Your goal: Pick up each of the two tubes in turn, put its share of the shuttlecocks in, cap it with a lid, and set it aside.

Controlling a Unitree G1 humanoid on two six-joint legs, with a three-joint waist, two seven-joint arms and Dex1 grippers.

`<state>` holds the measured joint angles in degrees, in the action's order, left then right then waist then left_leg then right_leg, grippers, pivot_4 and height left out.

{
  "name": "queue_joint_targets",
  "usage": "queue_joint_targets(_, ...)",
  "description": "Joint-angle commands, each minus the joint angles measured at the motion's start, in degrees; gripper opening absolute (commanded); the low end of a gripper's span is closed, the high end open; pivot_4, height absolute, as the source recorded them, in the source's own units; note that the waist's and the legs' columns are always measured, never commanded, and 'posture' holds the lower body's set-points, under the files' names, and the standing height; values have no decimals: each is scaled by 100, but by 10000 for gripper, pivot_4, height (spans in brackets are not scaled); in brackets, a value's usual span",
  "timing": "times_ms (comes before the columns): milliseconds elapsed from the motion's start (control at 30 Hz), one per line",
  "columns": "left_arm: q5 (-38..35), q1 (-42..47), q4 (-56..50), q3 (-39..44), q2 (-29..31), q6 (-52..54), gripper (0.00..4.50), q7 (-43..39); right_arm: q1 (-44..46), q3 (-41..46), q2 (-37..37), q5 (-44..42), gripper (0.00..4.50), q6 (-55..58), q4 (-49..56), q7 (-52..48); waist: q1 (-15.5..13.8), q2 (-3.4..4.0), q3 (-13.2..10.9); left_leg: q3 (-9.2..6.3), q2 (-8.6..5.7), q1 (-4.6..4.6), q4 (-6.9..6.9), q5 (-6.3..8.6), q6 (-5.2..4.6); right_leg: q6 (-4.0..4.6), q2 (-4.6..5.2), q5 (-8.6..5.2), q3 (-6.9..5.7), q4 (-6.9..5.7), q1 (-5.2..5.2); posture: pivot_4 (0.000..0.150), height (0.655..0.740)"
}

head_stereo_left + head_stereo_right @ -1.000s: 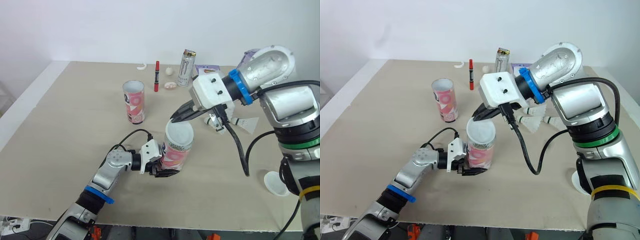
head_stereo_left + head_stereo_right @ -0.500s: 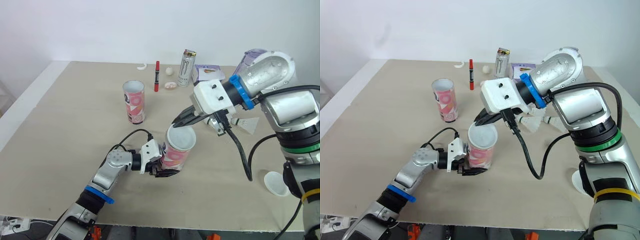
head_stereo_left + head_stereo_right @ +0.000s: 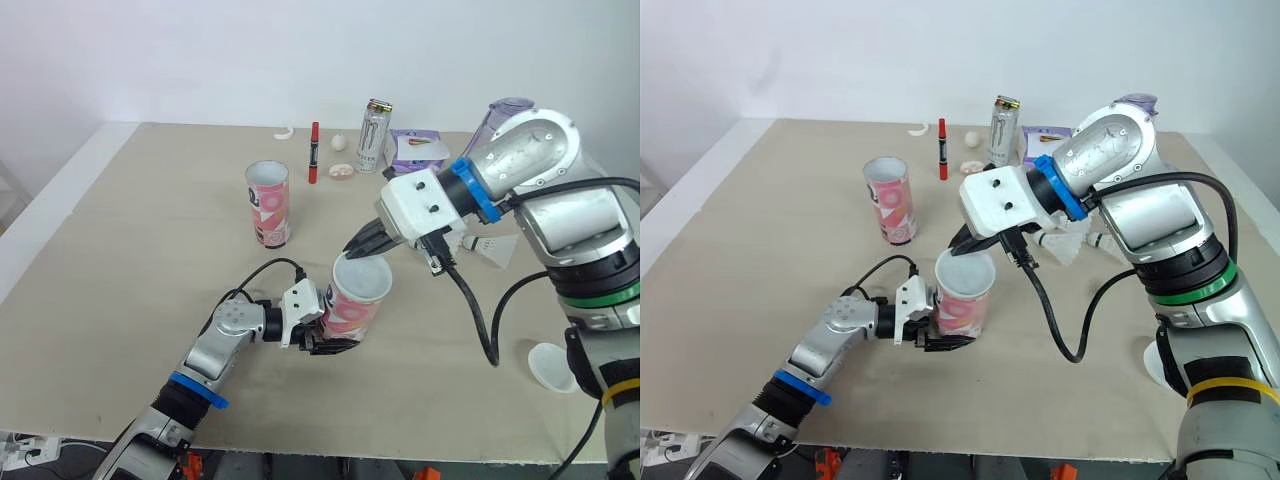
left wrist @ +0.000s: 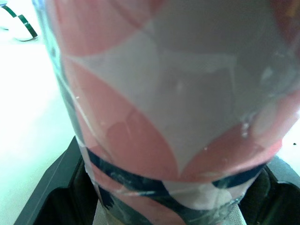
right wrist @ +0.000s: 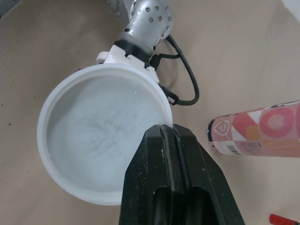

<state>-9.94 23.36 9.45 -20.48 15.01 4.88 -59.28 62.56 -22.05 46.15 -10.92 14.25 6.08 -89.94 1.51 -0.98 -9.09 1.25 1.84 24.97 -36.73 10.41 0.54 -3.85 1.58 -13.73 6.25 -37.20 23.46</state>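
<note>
Left eye view: a second tube stands upright at back left, well apart. Nearer the front, the left gripper clamps the tube low on its wall. The lid sits at its mouth, rim pinched between the right gripper's closed fingers. Shuttlecocks lie further right, then a spare lid.

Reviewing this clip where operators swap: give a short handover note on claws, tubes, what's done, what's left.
Left claw shut on the near tube, low on its body.
Right claw shut on a white lid by its rim, holding it at that tube's mouth; seating unclear.
Second tube stands open farther back; spare lid and loose shuttlecocks lie on the right of the table.
Done: no tube set aside.
Left: press lid home, set aside, fill and cap second tube.
</note>
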Motion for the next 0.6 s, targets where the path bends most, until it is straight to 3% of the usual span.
queue_joint_targets(33, 128, -97, 177, 52, 115, 168, 34488, 136, -30, -9, -50, 60, 563, -204, 7, -185, 0, 0, 0, 0, 0, 0, 1, 0, 0, 0, 0, 0, 0, 0, 0, 1500, 7400)
queue_joint_targets(333, 123, -117, 134, 65, 134, 218, 34488, 154, 20, -15, -142, 168, 563, -373, -170, -165, 0, 0, 0, 0, 0, -1, 1, 0, 0, -1, 0, -1, 0, 0, 0, 1500, 7400)
queue_joint_targets(433, 115, -120, 123, 68, 144, 242, 34488, 148, 35, 12, -166, 191, 8040, -410, -210, -137, 1, 0, 0, 0, 1, -2, 1, 0, 0, -1, -1, -1, 0, 0, 0, 1500, 7400)
queue_joint_targets(533, 109, -121, 114, 69, 152, 264, 34488, 139, 80, 79, -184, 208, 18520, -453, -276, -80, 0, 0, 0, 0, 2, -2, 2, 0, 0, 1, -1, 0, 0, 0, 0, 1500, 7400)
queue_joint_targets(600, 106, -123, 111, 68, 156, 273, 34488, 132, 140, 186, -170, 169, 18520, -402, -325, -32, 0, 0, 0, 0, 2, -2, 2, 0, 0, 1, -2, 0, 0, 0, 0, 1500, 7400)
